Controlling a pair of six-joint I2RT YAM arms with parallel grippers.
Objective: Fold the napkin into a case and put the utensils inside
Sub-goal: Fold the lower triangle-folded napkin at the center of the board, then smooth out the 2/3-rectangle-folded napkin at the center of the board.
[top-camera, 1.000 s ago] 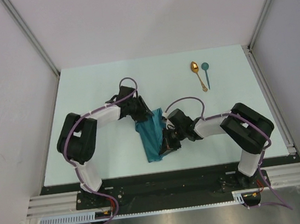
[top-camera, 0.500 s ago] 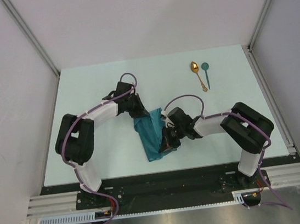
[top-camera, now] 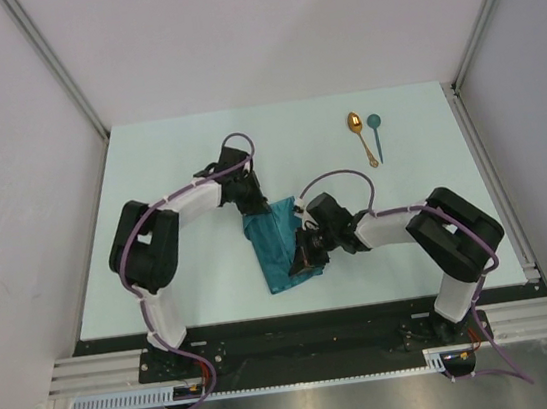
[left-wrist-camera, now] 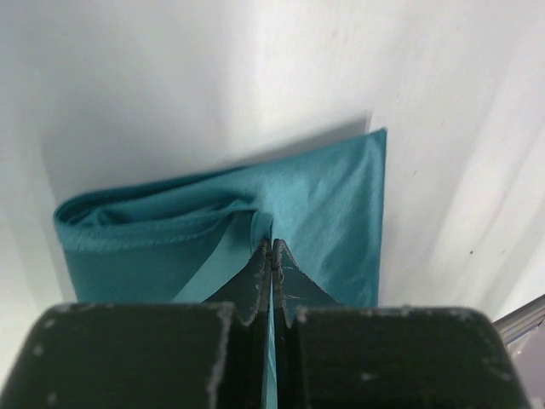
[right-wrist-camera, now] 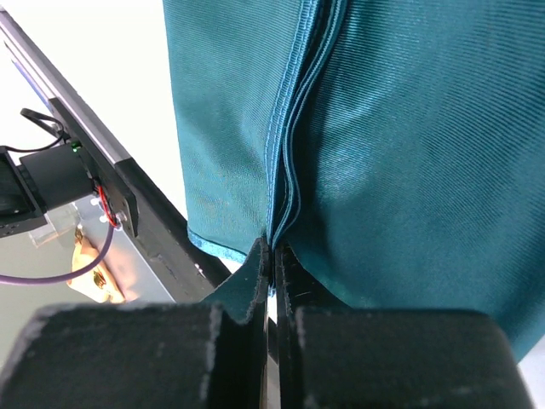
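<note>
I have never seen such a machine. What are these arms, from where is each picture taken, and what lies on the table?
The left arm and the right arm are robots, each ending in a two-finger gripper. One picture looks down from above; the other two come from cameras on the wrists. On the pale table lies a folded teal napkin. The left gripper is shut on its far end, the right gripper on its layered side edge. A gold spoon and a teal spoon lie side by side farther back, untouched.
</note>
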